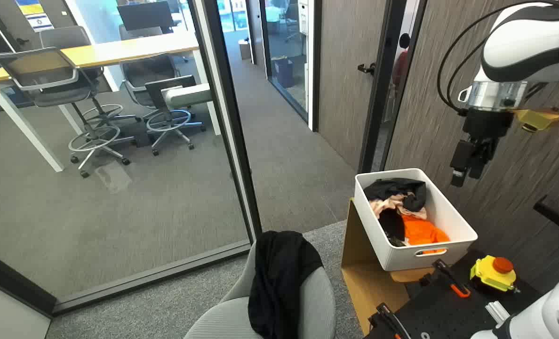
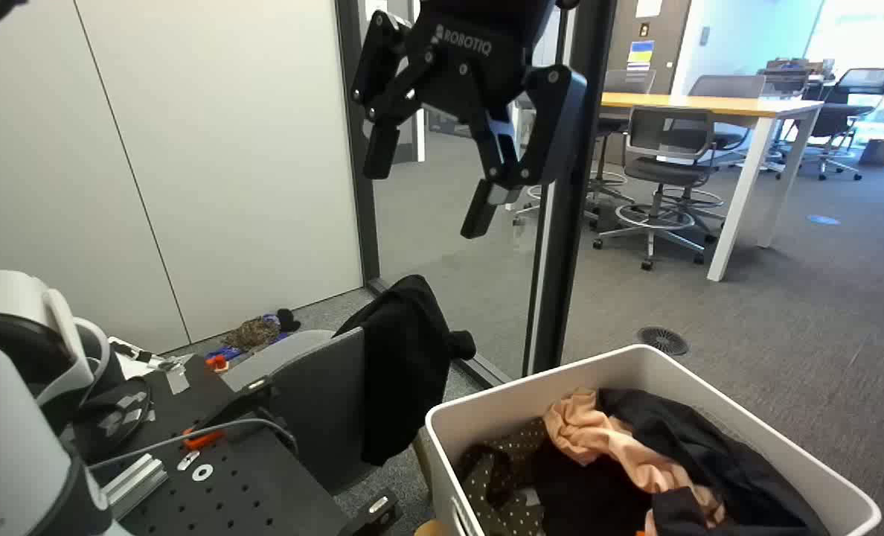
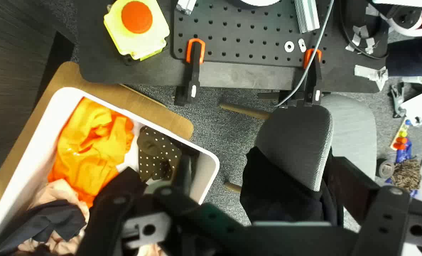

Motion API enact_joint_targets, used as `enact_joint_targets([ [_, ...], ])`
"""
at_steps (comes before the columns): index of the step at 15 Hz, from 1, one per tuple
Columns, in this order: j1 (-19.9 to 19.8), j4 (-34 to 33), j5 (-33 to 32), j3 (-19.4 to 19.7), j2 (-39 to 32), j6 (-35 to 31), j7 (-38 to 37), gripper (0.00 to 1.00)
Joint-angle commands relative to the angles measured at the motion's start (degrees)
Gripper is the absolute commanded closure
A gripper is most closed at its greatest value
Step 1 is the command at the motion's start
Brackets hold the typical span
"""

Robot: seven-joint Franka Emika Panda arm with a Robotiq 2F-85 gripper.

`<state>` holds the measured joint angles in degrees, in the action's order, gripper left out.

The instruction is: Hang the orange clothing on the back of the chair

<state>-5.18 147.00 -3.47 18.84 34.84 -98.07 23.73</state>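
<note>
Glass wall [image 2: 442, 242], "ROBOTIQ" [image 2: 463, 41] above fingers [image 2: 479, 210]

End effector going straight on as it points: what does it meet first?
Probably the rectangular white bin or the black cloth garment draped over the grey fabric chair: the open end effector points down roughly between them; depth leaves the order unclear.

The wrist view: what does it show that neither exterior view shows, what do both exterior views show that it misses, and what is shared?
Only the wrist view: toward its right edge, a small grey roll, apparently.
Only both exterior views: the long table and its office chairs.
All share: the gripper, the white box, and black clothing over the back of the grey chair. Orange clothing is clear in the wrist view and an exterior view.
</note>
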Motion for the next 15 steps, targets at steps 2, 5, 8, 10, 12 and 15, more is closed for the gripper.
enact_joint_targets([
  [2, -1.0, -0.5, 0.5, -0.9, -0.2, 0.1, 0.5, 0.0],
  [5, -1.0, -0.7, 0.5, -0.9, -0.2, 0.1, 0.5, 0.0],
  [8, -1.1, -0.2, -0.2, -1.0, -0.2, -1.2, 0.7, 0.0],
  [10, -1.6, 0.3, -1.0, -0.9, -2.4, -4.0, -0.2, 0.0],
  [12, -2.1, 0.4, -1.2, -0.3, -5.4, -7.3, -0.2, 0.0],
  [15, -3.5, 0.5, -2.6, 0.3, -12.0, -15.0, 0.4, 0.0],
])
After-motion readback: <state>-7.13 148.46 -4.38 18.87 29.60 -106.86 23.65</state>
